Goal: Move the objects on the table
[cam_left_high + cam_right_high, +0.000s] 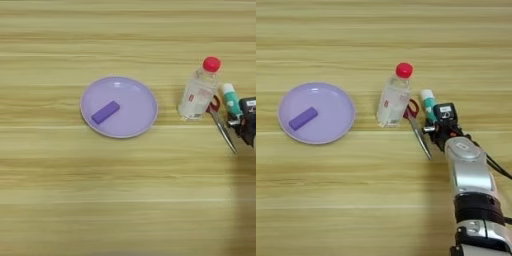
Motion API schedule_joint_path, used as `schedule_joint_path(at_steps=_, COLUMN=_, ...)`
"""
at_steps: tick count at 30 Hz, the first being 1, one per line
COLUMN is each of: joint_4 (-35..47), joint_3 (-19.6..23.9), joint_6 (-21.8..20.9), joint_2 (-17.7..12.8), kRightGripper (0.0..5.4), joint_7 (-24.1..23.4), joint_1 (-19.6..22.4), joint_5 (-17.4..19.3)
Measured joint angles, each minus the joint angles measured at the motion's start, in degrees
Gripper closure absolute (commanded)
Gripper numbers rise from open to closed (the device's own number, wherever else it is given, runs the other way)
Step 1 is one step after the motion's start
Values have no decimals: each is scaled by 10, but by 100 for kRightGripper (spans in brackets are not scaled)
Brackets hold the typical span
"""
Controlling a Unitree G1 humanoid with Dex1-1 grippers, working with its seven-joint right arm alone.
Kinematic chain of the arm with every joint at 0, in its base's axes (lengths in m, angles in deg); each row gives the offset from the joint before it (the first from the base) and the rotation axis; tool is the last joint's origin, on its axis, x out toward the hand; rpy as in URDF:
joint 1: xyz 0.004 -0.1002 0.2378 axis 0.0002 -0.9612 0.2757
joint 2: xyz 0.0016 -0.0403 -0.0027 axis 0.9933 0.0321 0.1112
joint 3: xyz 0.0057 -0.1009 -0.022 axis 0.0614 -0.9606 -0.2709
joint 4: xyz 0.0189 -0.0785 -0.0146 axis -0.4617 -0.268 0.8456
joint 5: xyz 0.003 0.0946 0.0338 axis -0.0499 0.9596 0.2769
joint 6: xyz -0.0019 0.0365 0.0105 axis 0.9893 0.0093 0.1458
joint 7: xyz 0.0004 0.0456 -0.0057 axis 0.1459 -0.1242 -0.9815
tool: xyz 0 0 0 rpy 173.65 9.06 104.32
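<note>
Setting the teal tube down with my right gripper (pixel 434 121), purple block (pixel 105 112) already plated.
Fingers still closed on the tube; next, I judge, they open to let it go.

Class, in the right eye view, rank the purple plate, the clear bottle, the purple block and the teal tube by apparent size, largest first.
1. Purple plate
2. Clear bottle
3. Purple block and teal tube: look alike, and the tube is partly hidden, so unranked.

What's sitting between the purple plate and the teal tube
The clear red-capped bottle and the scissors lie between the plate and the teal tube, clearest in the right eye view.
</note>
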Motion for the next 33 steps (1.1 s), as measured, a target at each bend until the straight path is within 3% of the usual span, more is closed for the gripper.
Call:
schedule_joint_path(at_steps=5, joint_4=2, joint_3=-2, joint_6=1, joint_2=0, kRightGripper=374, joint_7=0, joint_1=0, joint_5=1)
schedule_joint_path(at_steps=22, joint_4=34, joint_3=-3, joint_6=9, joint_2=1, kRightGripper=130, joint_7=-1, joint_1=-14, joint_5=5)
schedule_joint_path(at_steps=33, joint_4=74, joint_3=-3, joint_6=27, joint_2=2, kRightGripper=17, joint_7=-2, joint_1=-28, joint_5=5)
